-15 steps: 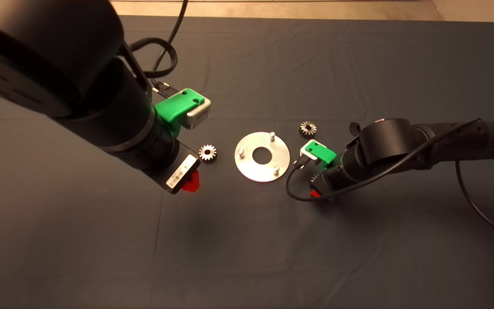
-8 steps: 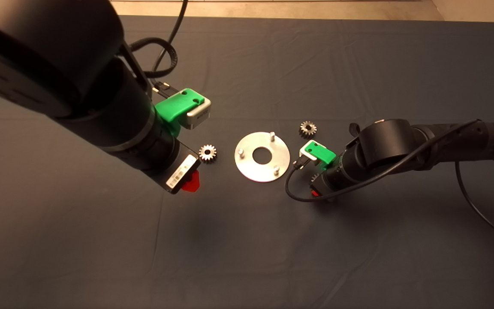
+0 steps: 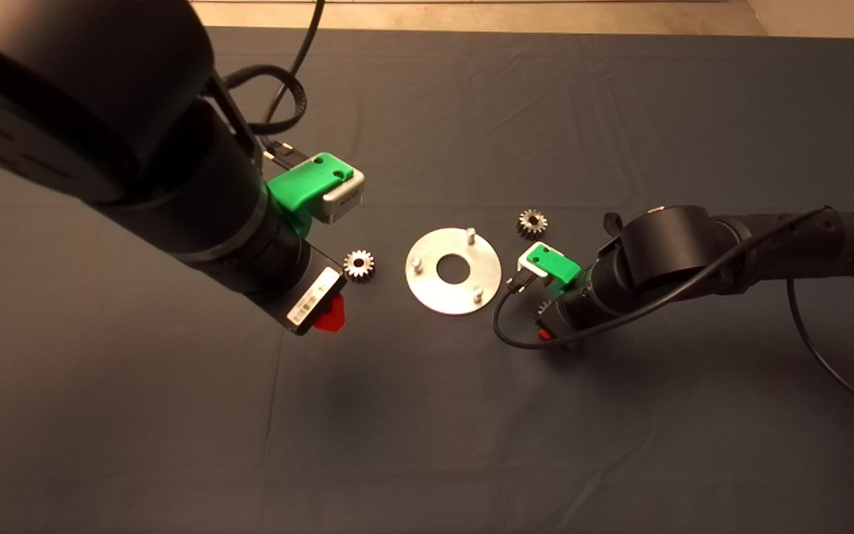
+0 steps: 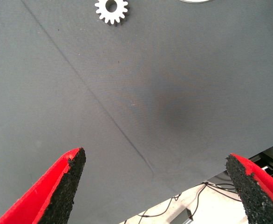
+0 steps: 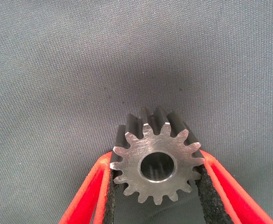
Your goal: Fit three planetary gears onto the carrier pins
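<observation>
The round shiny disc [image 3: 427, 285] lies mid-mat with three carrier pins [image 3: 471, 234] standing bare on it. One planetary gear [image 3: 359, 264] rests on the mat left of the disc, another [image 3: 533, 222] to its upper right. My right gripper [image 3: 550, 331] is low over the mat just right of the disc. In the right wrist view this right gripper [image 5: 156, 158] is shut on a third gear [image 5: 146, 144], its pads [image 5: 109, 186] pressing the teeth on both sides. My left gripper [image 3: 328, 317] hangs open just left of the left gear; its fingers [image 4: 64, 186] are spread wide with nothing between them.
The dark mat [image 3: 427, 415] covers the table, with wide bare cloth toward the front. A black cable [image 3: 505, 326] loops from the right wrist beside the disc. The left arm's bulk [image 3: 138, 148] hides the mat's upper left.
</observation>
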{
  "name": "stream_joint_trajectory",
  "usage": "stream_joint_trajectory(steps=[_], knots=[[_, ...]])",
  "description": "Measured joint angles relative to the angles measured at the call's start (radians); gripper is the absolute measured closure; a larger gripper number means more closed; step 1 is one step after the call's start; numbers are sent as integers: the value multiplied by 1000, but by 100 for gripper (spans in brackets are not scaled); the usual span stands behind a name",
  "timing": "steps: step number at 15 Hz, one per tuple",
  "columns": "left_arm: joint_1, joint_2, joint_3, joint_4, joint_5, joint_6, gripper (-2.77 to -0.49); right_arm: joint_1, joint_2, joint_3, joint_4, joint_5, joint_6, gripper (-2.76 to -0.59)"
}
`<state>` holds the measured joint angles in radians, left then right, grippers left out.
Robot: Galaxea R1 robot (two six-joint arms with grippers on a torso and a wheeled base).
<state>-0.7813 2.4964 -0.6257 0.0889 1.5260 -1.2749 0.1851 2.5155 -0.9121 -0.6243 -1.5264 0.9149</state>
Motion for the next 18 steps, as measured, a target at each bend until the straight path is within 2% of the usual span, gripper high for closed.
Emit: stream_joint_trajectory(steps=[5, 6, 7, 9, 11, 15, 18], knots=[[0, 0, 0, 0, 0, 0, -217, 2, 6, 0, 0, -4, 1, -104], [0, 0, 0, 0, 0, 0, -217, 10, 14, -1, 3, -5, 1, -103], [0, 0, 0, 0, 0, 0, -217, 27, 24, -1, 7, -8, 1, -103], [0, 0, 0, 0, 0, 0, -217, 79, 53, -5, 18, -8, 2, -103], [0, 0, 0, 0, 0, 0, -217, 120, 87, -10, 44, -6, 3, -103], [0, 0, 0, 0, 0, 0, -217, 176, 145, -13, 110, -6, 6, -102], [0, 0, 0, 0, 0, 0, -217, 199, 174, -14, 134, -4, 10, -102]])
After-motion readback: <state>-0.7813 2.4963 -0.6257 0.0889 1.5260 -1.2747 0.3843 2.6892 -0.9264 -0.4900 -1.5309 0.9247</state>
